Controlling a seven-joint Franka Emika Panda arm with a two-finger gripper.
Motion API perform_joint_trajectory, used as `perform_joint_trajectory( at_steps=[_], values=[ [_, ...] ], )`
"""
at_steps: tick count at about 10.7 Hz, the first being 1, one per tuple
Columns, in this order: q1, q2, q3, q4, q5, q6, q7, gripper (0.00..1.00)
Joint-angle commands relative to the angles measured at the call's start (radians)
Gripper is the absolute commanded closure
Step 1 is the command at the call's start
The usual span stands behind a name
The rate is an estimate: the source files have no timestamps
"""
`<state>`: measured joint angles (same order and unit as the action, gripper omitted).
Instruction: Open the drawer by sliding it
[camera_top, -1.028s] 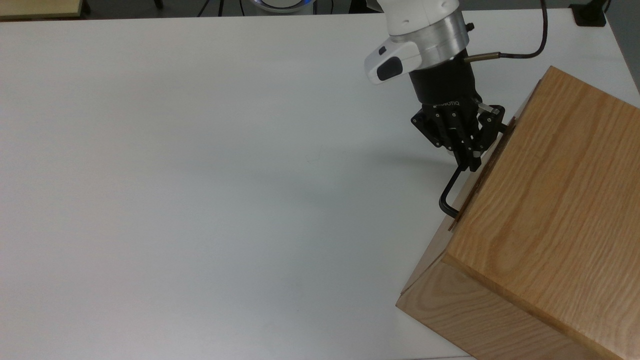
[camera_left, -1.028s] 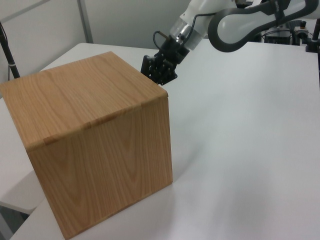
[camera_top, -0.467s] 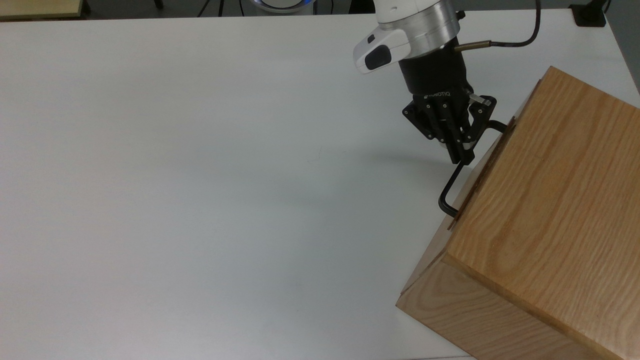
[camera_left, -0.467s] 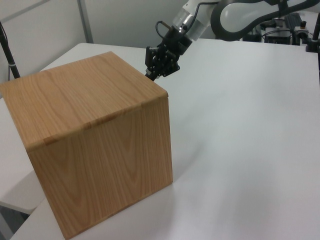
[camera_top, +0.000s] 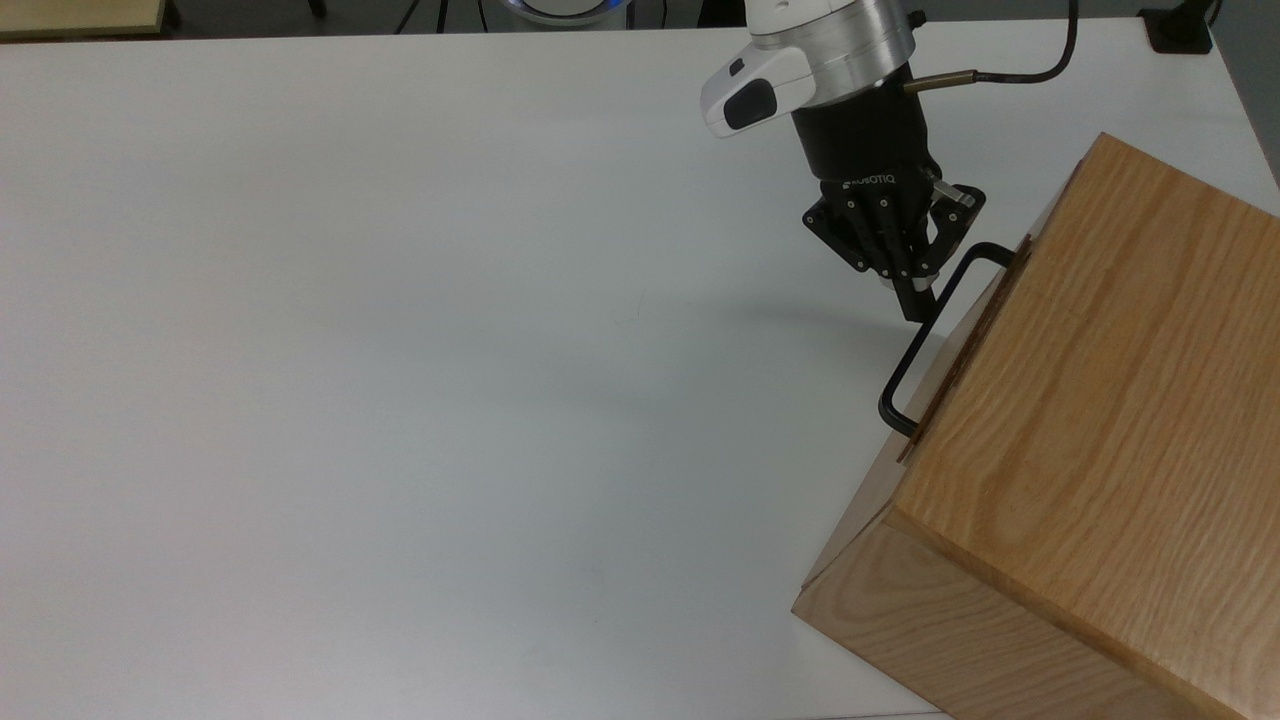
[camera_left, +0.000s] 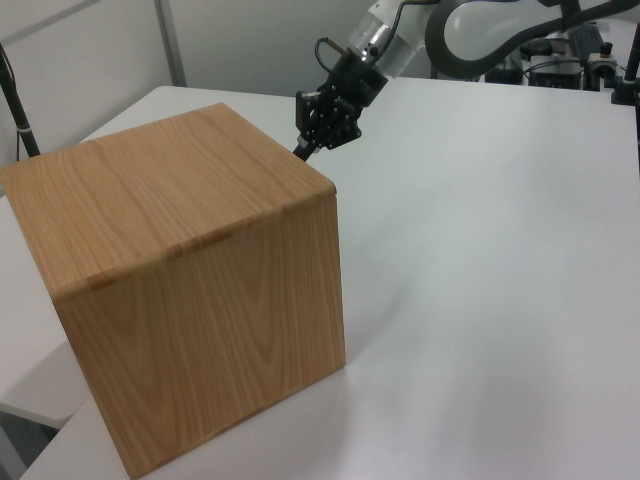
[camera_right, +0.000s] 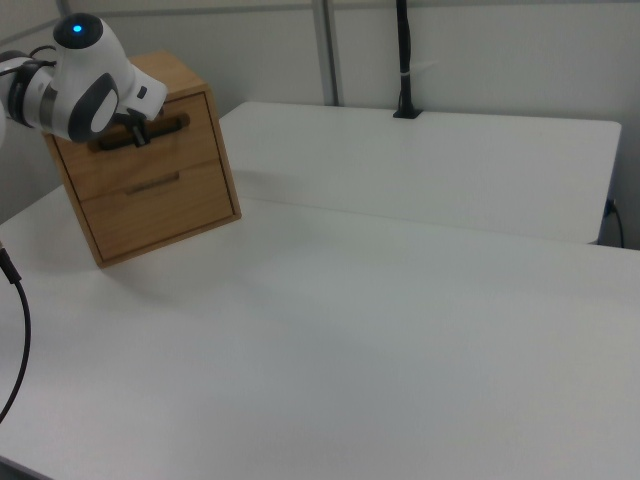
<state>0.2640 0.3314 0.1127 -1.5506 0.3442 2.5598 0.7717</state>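
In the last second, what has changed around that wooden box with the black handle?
The gripper has backed away from the cabinet front, toward the top view's upper left, and now sits at the outer side of the black handle bar. More of the handle shows. The drawer looks shut as before, and the cabinet has not shifted on the table.

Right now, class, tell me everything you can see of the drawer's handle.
The handle is a long, thin black bar, metal by its look, bent into a U. Both ends run into the top drawer of the wooden cabinet. It stands off the front panel. The gripper meets it near its middle in the top view.
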Motion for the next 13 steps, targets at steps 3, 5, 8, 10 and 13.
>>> perform_joint_trajectory(
  at_steps=[3, 5, 8, 10, 13],
  values=[
    [-0.012, -0.012, 0.019, -0.052, 0.015, -0.010, 0.006, 0.73],
    [-0.015, -0.008, 0.030, -0.052, 0.021, -0.003, 0.006, 0.73],
    [-0.055, -0.014, 0.068, -0.051, 0.044, -0.003, 0.006, 0.73],
    [-0.118, -0.041, 0.110, -0.059, 0.045, -0.010, 0.006, 0.66],
    [-0.123, -0.068, 0.111, -0.060, 0.045, -0.020, 0.006, 0.64]
  ],
)
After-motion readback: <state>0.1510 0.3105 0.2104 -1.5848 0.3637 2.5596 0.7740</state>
